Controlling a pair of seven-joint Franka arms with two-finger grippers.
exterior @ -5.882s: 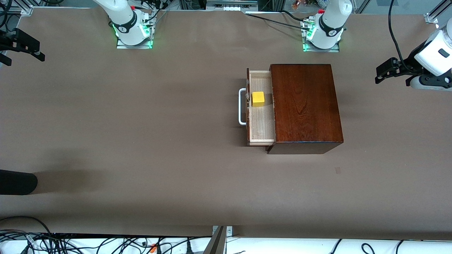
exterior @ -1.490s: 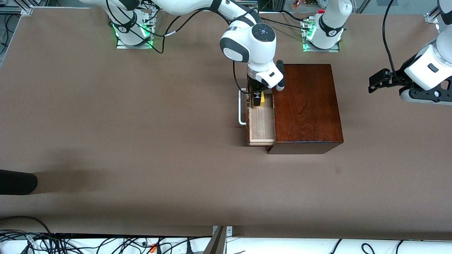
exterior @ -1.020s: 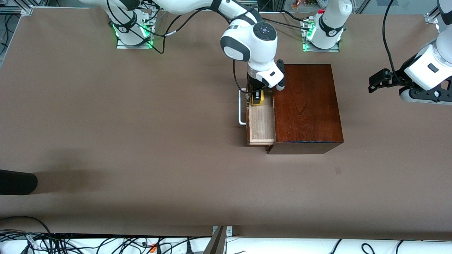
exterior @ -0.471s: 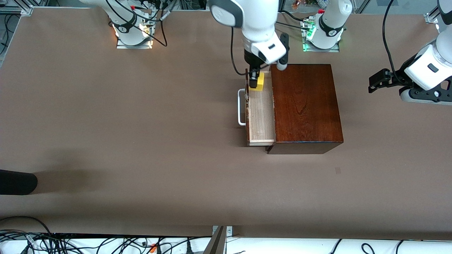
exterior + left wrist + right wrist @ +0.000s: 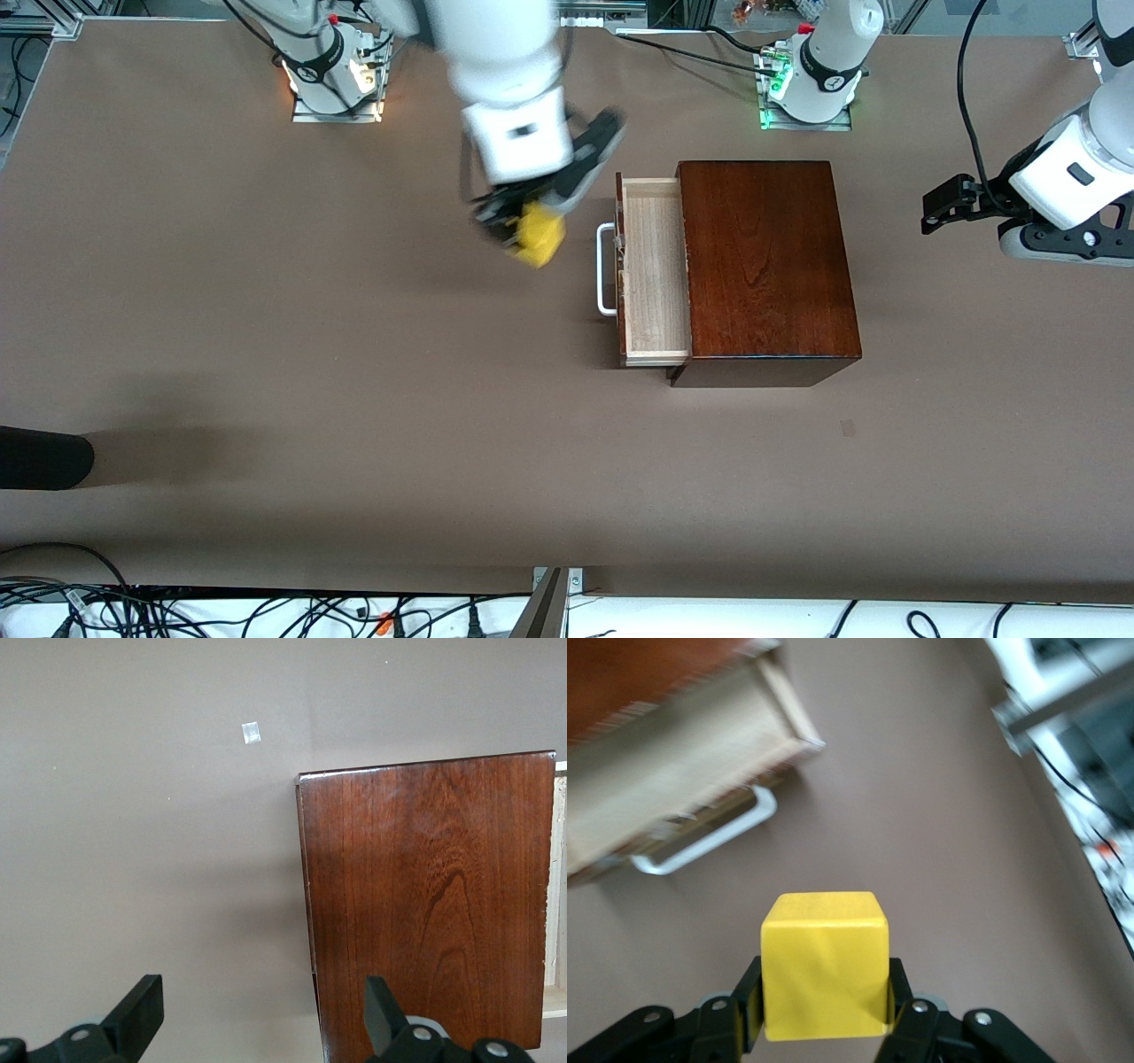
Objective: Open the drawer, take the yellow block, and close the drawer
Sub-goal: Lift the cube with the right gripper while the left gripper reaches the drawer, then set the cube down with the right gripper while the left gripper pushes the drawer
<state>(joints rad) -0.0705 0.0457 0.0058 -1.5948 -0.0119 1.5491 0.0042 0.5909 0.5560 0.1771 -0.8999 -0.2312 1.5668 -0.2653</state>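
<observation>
Lifted clear of the drawer [image 5: 656, 270], the yellow block [image 5: 539, 239] now hangs over bare table beside the white handle [image 5: 605, 269].
We see the right gripper [image 5: 523, 226] clamped on its flat sides; it looks light and rigid. Left gripper [image 5: 946, 190] waits, jaws spread wide.

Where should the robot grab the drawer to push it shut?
Best at the white handle on the drawer front, probably coming from the right arm's end of the table. The bar stands off the front with a gap, so fingers can slip around it, and the drawer slides straight into the box.
</observation>
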